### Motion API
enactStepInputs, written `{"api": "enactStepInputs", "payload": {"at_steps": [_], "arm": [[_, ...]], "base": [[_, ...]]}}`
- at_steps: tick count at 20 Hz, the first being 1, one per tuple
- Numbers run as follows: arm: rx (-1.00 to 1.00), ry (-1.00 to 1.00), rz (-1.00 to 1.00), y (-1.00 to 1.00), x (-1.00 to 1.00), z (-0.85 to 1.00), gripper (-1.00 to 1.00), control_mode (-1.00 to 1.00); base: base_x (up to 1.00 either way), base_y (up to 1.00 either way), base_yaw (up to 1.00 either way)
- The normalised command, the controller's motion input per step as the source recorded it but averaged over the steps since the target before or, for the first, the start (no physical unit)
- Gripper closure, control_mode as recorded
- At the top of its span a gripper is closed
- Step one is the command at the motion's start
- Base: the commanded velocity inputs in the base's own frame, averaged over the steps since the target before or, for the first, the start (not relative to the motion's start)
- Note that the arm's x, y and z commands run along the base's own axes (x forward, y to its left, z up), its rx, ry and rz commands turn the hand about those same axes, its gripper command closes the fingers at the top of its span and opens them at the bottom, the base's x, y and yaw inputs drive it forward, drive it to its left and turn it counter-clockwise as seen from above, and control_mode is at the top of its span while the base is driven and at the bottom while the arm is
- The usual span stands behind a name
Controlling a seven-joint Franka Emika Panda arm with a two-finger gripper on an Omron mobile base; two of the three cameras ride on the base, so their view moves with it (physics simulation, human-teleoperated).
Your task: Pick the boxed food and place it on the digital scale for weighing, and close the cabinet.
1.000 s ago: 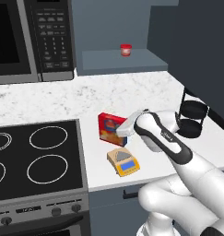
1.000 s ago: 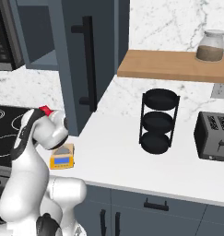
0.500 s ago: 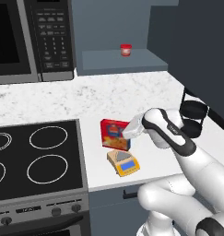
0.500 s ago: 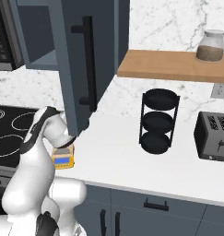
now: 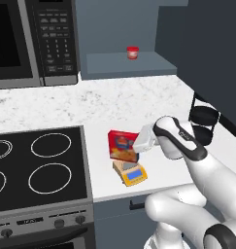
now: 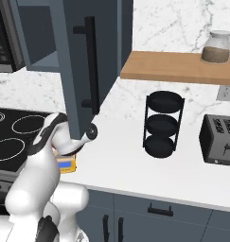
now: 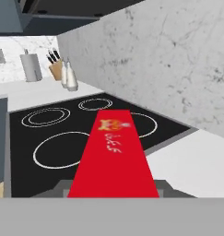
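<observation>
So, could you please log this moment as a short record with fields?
box: red carton, upright over the scale, held by the fingers
scale: yellow, on the counter's front edge beside the stove
box contact: cannot tell whether it rests on the scale
fingers: shut on the box
cabinet: door open, not yet closed
inside cabinet: small red cup

Red boxed food (image 5: 122, 145) with orange-yellow picture — yellow-orange digital scale (image 5: 130, 173), blue display — slate-blue cabinet (image 6: 83, 71).

Toaster (image 6: 219, 140); jar (image 6: 216, 47) (on shelf (image 6: 168, 67))
</observation>
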Motion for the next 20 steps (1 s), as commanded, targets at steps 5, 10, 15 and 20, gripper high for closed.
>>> {"api": "enactStepInputs", "payload": {"at_steps": [5,10,15,20], "arm": [[0.00,0.00,0.02,-0.03,0.06,-0.26,1.00,-1.00],[0.00,-0.01,0.03,-0.09,0.00,-0.23,1.00,-1.00],[0.00,-0.04,0.01,-0.11,0.08,-0.23,1.00,-1.00],[0.00,-0.05,0.01,-0.12,0.16,-0.20,1.00,-1.00]], "base": [[0.00,0.00,0.00],[0.00,0.00,0.00],[0.00,0.00,0.00],[0.00,0.00,0.00]]}}
